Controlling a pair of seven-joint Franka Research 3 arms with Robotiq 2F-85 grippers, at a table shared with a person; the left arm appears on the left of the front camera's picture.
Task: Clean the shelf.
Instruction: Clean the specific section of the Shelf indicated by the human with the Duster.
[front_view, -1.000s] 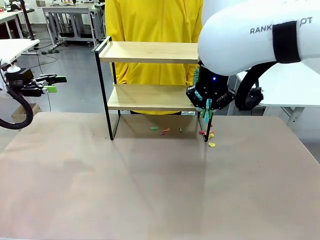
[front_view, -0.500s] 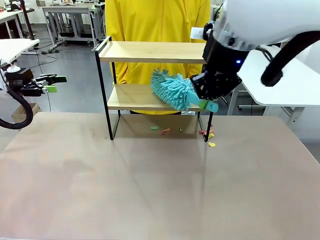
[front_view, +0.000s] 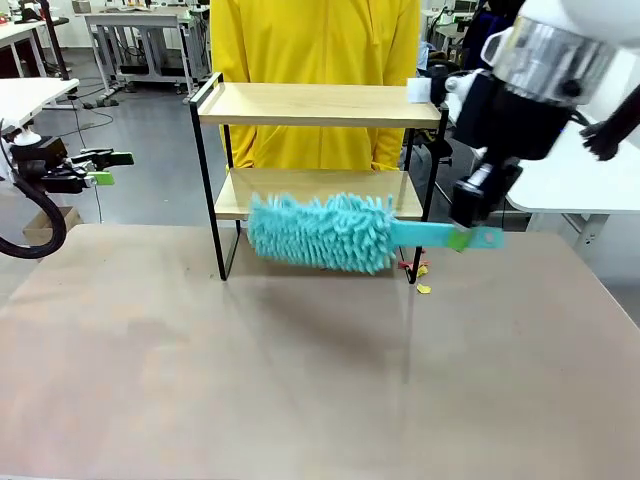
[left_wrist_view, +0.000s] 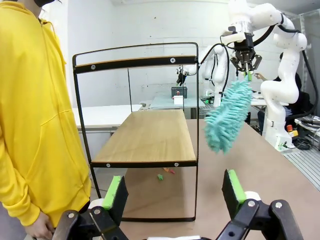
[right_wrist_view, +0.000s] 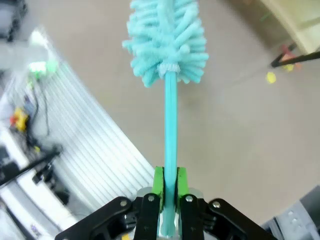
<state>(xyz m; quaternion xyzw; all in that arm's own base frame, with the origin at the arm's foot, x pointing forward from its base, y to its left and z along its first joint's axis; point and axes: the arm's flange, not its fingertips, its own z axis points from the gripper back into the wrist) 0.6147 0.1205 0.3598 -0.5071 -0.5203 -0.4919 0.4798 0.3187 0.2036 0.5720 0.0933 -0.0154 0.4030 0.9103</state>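
1. Nearest the camera, the pale desk (front_view: 300, 380) is bare up to the shelf's feet.
2. The right jaws are clamped tight on the flat teal handle (front_view: 440, 235) of a duster (front_view: 320, 232). In the right wrist view the green pads (right_wrist_view: 158, 182) press on the handle from both sides, close to its end.
3. The duster's fluffy teal head hangs level above the desk, in front of the shelf's lower opening and between its front legs. In the left wrist view the duster (left_wrist_view: 227, 117) is on the robot's side of the shelf and clear of the frame.
4. The left jaws are spread wide with nothing between them. They sit off the desk's left edge, well apart from the shelf, with the green pads (left_wrist_view: 112, 192) aimed at the shelf's end.
5. Small scraps lie on the desk by the shelf's right front leg, a yellow one (front_view: 424, 288) among them. The left wrist view shows green and red bits (left_wrist_view: 160, 176) under the lower board.
6. The shelf (front_view: 310, 103) stands upright at the desk's far edge, roughly in the middle. It has a thin black frame and two light wooden boards, and both boards look bare.
7. Just behind the shelf stands a person in a yellow jacket (front_view: 310, 40), one hand (left_wrist_view: 40, 231) hanging at the side.
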